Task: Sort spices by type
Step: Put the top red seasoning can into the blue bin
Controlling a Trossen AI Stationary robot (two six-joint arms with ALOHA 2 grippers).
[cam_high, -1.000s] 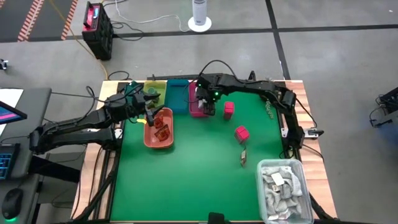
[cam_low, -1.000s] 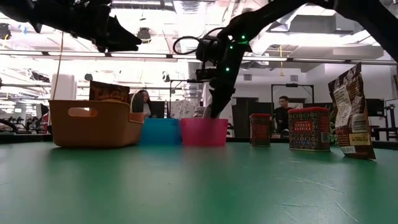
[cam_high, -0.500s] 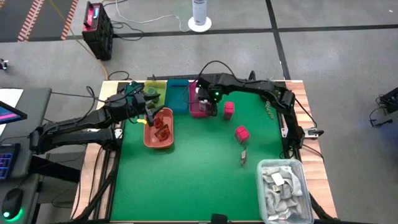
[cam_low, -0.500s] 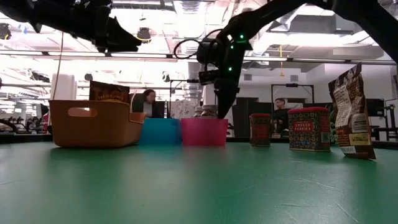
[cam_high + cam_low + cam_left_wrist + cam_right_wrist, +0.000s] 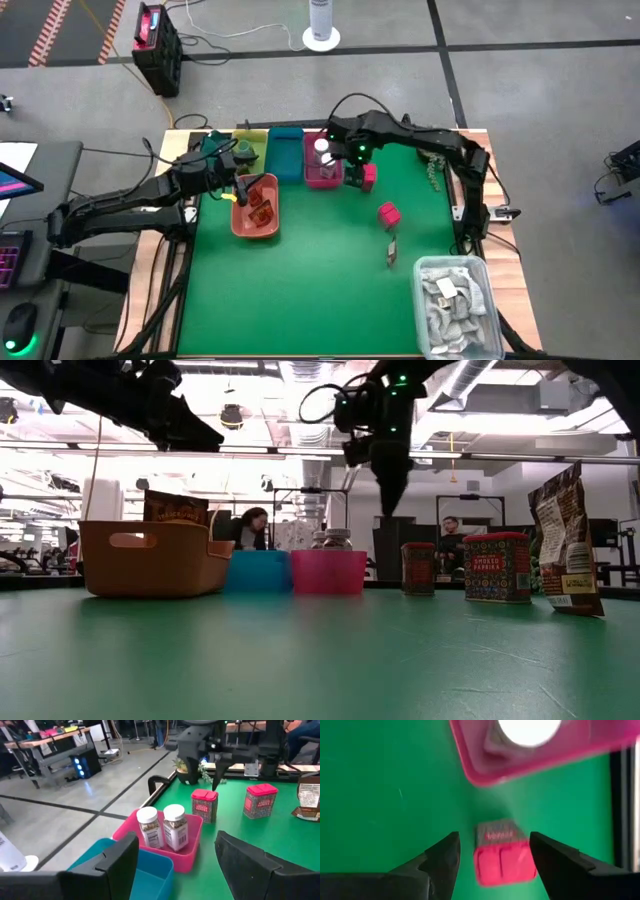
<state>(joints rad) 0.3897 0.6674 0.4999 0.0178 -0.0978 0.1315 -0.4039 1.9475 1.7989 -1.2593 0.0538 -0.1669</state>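
My right gripper [image 5: 352,168] is open and points down above a bright pink pack [image 5: 502,857] that stands on the green table just right of the pink tray [image 5: 320,172]. Its fingers are still above the pack, without touching it. Two white-capped jars [image 5: 150,826] [image 5: 175,824] stand upright in the pink tray. A second pink pack [image 5: 388,214] and a red-brown sachet [image 5: 392,250] stand nearer the table's front. My left gripper [image 5: 240,180] is open and empty over the far end of the orange tray [image 5: 240,225], which holds red-brown sachets [image 5: 260,205].
A blue tray [image 5: 288,155] and a yellow-green tray [image 5: 250,148] stand left of the pink one along the far edge. A grey bin of pale rags [image 5: 455,305] stands at the near right corner. People show in the room behind [image 5: 250,525].
My right gripper has risen out of the pink tray and gone toward the table's right edge, and now hangs over the pink pack beside the tray. A white-capped jar stands in the tray where the gripper was.
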